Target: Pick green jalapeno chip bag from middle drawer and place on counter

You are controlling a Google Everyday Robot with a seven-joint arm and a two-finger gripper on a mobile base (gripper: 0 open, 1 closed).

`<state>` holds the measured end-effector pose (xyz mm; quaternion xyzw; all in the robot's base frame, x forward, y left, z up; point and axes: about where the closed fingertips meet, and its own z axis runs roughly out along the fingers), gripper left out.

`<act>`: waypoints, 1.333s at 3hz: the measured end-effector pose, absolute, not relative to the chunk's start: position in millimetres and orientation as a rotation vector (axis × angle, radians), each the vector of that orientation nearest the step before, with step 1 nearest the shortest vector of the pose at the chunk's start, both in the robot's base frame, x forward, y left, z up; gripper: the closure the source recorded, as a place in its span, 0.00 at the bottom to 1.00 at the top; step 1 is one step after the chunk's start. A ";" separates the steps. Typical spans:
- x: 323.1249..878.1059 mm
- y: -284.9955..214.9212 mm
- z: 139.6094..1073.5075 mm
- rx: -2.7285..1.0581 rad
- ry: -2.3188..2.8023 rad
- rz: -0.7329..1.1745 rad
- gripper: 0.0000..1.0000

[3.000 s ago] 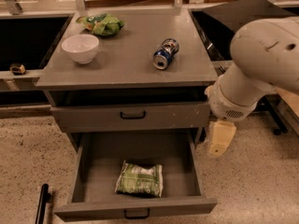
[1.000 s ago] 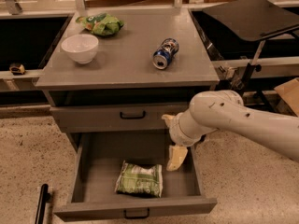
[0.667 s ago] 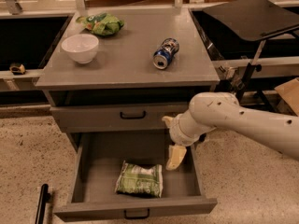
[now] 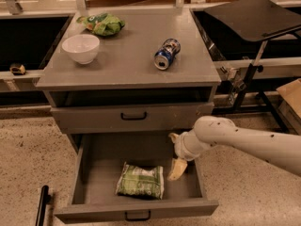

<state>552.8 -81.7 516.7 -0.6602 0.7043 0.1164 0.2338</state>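
Observation:
The green jalapeno chip bag (image 4: pixel 140 180) lies flat on the floor of the pulled-out middle drawer (image 4: pixel 94 164), near its front and a little right of centre. My gripper (image 4: pixel 175 154) hangs over the drawer's right half, just right of the bag and slightly above it, not touching it. Its cream fingers (image 4: pixel 178 169) stand apart with nothing between them. The white arm reaches in from the right. The counter (image 4: pixel 127 60) is the grey cabinet top above.
On the counter stand a white bowl (image 4: pixel 81 47), a brighter green bag (image 4: pixel 103 24) at the back left and a blue can (image 4: pixel 167 53) on its side. A closed drawer front (image 4: pixel 134 117) sits above the open one. A black stand (image 4: pixel 254 18) is at the right.
The arm has swung from the cabinet's right side leftward and down over the open drawer. In the last second the gripper has sunk slightly toward the bag. The bag has not moved.

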 end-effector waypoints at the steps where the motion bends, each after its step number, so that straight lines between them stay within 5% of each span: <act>1: 555.1 -64.3 486.2 -1.846 1.897 0.349 0.00; 4: 533.6 -4.4 399.6 -1.791 1.916 0.568 0.00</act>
